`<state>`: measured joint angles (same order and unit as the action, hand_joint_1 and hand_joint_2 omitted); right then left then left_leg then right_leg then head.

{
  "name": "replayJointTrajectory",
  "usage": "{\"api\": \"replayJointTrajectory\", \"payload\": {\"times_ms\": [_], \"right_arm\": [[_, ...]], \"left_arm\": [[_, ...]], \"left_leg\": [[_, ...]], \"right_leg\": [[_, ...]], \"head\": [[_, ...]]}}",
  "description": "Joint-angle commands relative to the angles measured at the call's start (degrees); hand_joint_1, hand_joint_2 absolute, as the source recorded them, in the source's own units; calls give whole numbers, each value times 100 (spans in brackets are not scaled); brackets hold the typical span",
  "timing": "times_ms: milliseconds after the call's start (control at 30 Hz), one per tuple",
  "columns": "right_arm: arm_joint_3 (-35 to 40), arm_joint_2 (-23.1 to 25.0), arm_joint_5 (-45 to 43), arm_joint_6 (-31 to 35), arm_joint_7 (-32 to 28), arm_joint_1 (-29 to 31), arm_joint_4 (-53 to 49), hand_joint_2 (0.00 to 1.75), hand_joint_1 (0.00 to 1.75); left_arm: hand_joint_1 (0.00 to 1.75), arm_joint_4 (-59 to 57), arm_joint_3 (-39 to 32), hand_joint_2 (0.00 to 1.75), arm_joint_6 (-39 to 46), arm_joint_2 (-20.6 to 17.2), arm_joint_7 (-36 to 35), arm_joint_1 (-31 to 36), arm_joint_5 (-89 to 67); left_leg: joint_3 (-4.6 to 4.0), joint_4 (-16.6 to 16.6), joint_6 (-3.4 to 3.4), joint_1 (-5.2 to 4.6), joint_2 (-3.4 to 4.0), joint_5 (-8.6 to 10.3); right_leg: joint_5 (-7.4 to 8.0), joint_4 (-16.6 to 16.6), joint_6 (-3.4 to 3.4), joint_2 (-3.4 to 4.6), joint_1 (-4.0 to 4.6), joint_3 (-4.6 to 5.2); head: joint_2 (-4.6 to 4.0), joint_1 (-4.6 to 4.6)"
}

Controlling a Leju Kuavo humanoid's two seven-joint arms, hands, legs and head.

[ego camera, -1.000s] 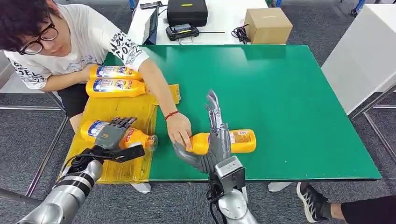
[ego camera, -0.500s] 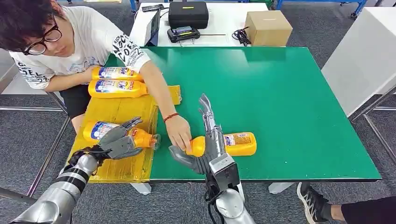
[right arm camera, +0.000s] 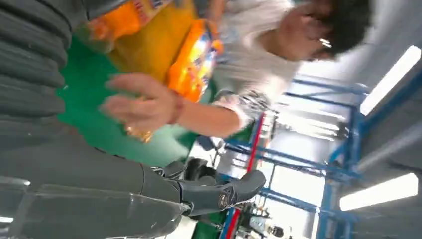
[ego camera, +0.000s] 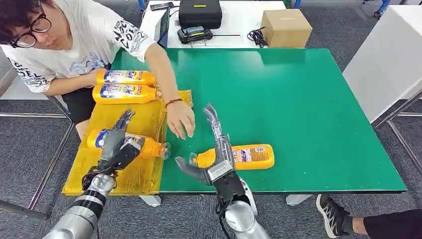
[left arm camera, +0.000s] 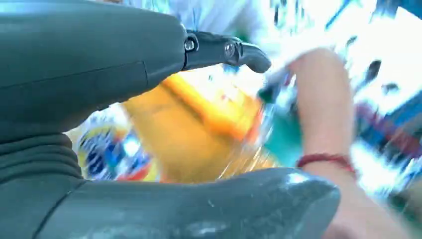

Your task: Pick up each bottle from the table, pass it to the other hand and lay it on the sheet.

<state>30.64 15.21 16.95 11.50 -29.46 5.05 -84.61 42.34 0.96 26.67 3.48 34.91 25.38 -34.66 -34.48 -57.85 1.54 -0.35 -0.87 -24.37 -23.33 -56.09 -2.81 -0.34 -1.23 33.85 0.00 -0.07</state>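
The bottle (ego camera: 244,156) is lying on the green table (ego camera: 308,109), smooth and probably slippery, so I'm aiming mid-body. My right hand (ego camera: 215,154) is reaching over it, fingers spread; my left hand (ego camera: 117,144) is hovering open over the sheet (ego camera: 132,117).

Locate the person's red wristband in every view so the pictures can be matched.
Head view: red wristband, on the arm above the green table's left part.
Left wrist view: red wristband, lower right, blurred.
Right wrist view: red wristband, centre-left.
Shared landmark: the yellow sheet beside it.
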Motion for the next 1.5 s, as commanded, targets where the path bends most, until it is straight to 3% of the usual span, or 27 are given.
{"api": "replayJointTrajectory", "payload": {"times_ms": [33, 200, 367, 667, 933, 967, 1167, 1500], "right_arm": [[220, -613, 654, 94, 442, 539, 627, 175, 0], [374, -1001, 1563, 32, 1139, 783, 841, 175, 0], [371, -1815, 1896, -775, 1722, 1276, 1528, 175, 0], [418, -3134, 1138, -1864, 1855, 1461, 1394, 175, 0], [781, -3627, 709, -2276, 1885, 1471, 1120, 175, 0], [864, -3651, 664, -2332, 1923, 1526, 1178, 175, 0], [1143, -3612, 608, -2395, 2005, 1696, 1512, 175, 0], [1722, -3118, 869, -2162, 2198, 2306, 2526, 175, 0]], "left_arm": [[0, 670, -707, 0, 183, 336, 380, -163, 497], [0, 1326, -888, 0, 480, 378, 509, -454, 1187], [0, 1678, -969, 0, 286, 337, 509, -782, 1528], [0, 1356, -843, 0, 148, 411, 509, -745, 1447], [0, 1262, -523, 0, 12, 479, 509, -675, 1403], [0, 1186, -472, 175, -52, 489, 509, -629, 1407], [0, 1052, -365, 175, -143, 525, 509, -534, 1430], [0, 706, -76, 175, -317, 636, 446, -380, 1507]], "left_leg": [[15, 1, -9, 14, 15, -11], [0, -2, -10, 13, 17, -12], [2, 3, -5, 13, 20, -8], [-7, -8, -7, 5, 1, -12], [-16, -10, -4, -4, -1, -11], [-23, -9, -3, -6, -3, -7], [-17, -14, -6, 0, 7, -12], [-2, -6, -10, 6, 17, -13]], "right_leg": [[-2, 13, 12, 10, 16, -18], [-2, 10, 12, 13, 15, -1], [4, 21, 8, 16, 14, -4], [-3, 12, 8, -1, 7, -3], [-4, 3, 5, -3, -2, 13], [-1, 3, 2, -4, -4, 22], [-1, 4, 7, 4, 3, 14], [1, 12, 11, 14, 8, 0]], "head": [[0, 0], [0, -2], [0, 0], [0, 0], [0, 0], [0, -4], [0, -2], [0, -2]]}}
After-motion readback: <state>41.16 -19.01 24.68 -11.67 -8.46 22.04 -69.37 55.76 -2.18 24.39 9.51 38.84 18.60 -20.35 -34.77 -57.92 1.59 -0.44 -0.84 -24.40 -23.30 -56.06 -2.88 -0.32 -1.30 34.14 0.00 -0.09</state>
